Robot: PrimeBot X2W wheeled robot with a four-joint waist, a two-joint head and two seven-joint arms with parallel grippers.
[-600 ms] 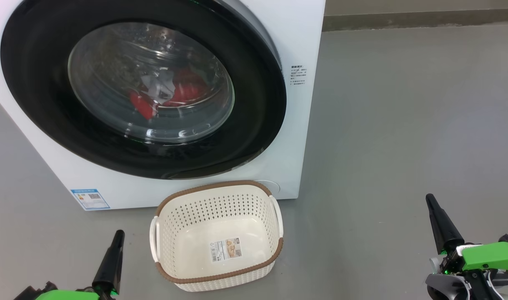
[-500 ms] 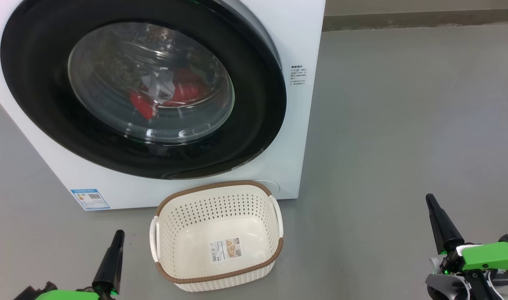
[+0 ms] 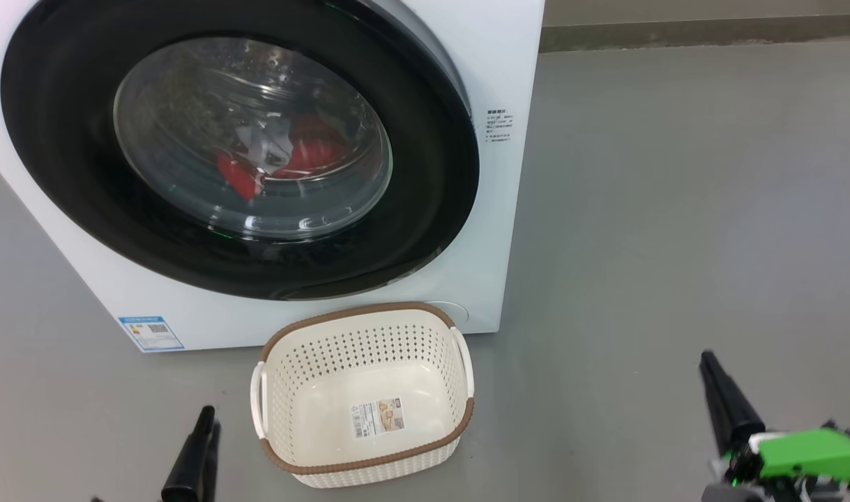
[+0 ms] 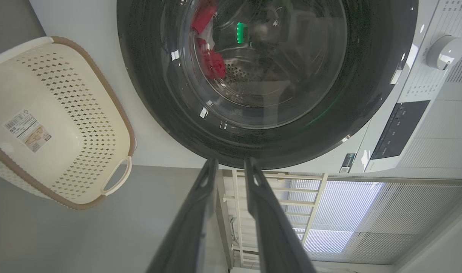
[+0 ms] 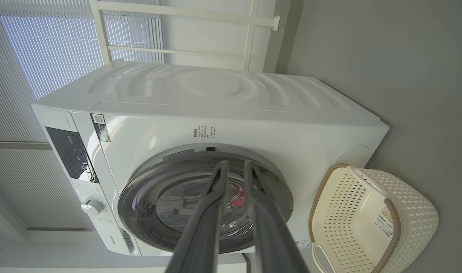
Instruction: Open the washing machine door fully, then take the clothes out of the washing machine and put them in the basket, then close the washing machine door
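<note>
Left gripper (image 4: 231, 163): its fingers are standing narrowly parted and holding nothing, with the tips pointing at the rim of the washing machine door (image 3: 187, 139). Right gripper (image 5: 235, 165): its fingers are standing a slit apart, also empty, and aiming at the door from well off.

In the head view the left gripper is sitting at eight o'clock of the basket (image 3: 358, 309) and the right at three o'clock, both clear of it. The basket is standing empty on the floor (image 3: 676, 209), at five o'clock of the door and just in front of the washing machine (image 3: 494, 56). The door is standing slightly ajar, and the clothes (image 3: 313, 150) are showing red through the glass, inside the drum.

Judgement: door opening is pending. Which edge is carrying the handle cannot be told, so it needs finding first. One arm should be hooking that edge with its fingers parted wider, then pulling along the hinge arc rather than straight back, until the door is fully open. The basket is sitting close under the sweep, so clearance needs watching.
</note>
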